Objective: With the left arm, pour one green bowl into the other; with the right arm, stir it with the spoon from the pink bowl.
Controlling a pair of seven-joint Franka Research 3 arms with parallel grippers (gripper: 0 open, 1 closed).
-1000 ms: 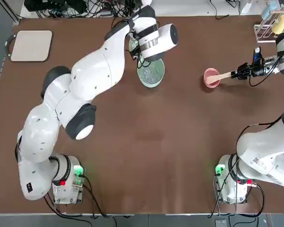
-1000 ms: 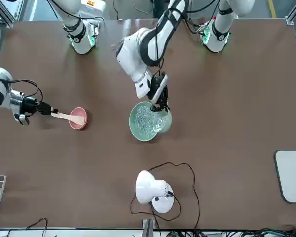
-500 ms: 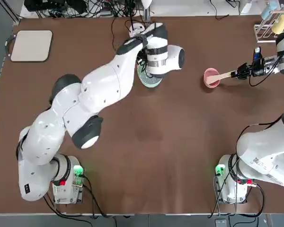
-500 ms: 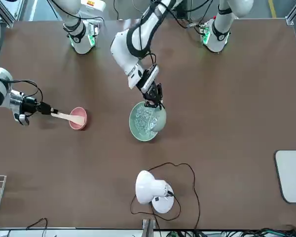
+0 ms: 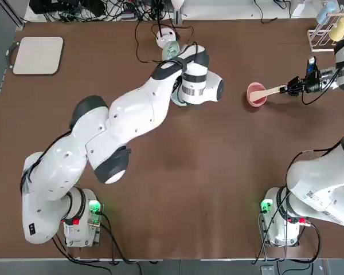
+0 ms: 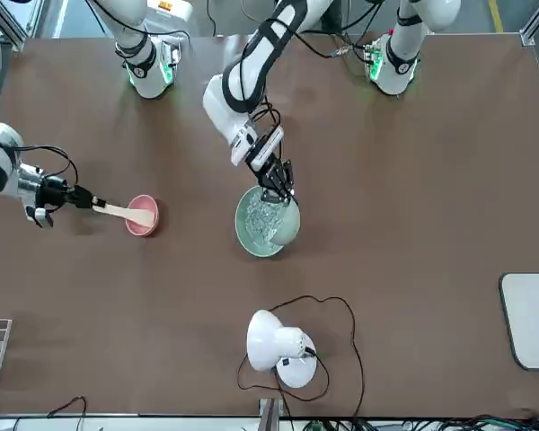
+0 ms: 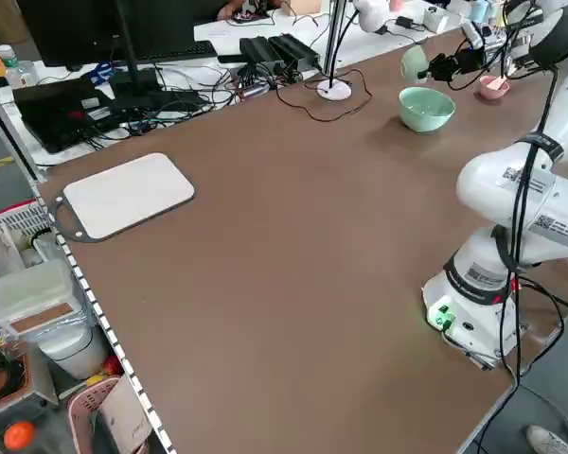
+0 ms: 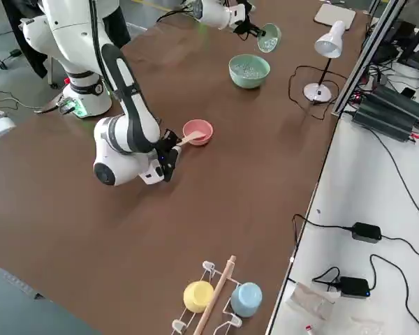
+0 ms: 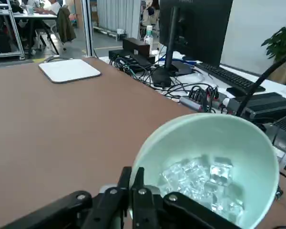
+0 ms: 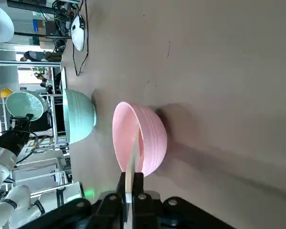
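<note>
My left gripper (image 6: 278, 186) is shut on the rim of the small green bowl (image 9: 209, 162). It holds that bowl tipped on its side in the air, with clear bits still inside. The bowl hangs by the left edge of the large mint-green bowl (image 6: 259, 224), which stands on the table with glinting bits in it. To the robot's right, the pink bowl (image 5: 255, 94) holds the wooden spoon (image 5: 272, 90), whose handle sticks out over the rim. My right gripper (image 5: 291, 87) is shut on that handle, low over the table.
A white desk lamp (image 6: 278, 346) with its cable stands just beyond the large bowl. A white board (image 5: 38, 55) lies at the far left corner. A rack with a yellow and a blue cup (image 8: 216, 296) stands at the far right edge.
The left arm has swung and turned its wrist, tipping the small green bowl further in toward the large bowl. The right gripper stays at the spoon's handle.
</note>
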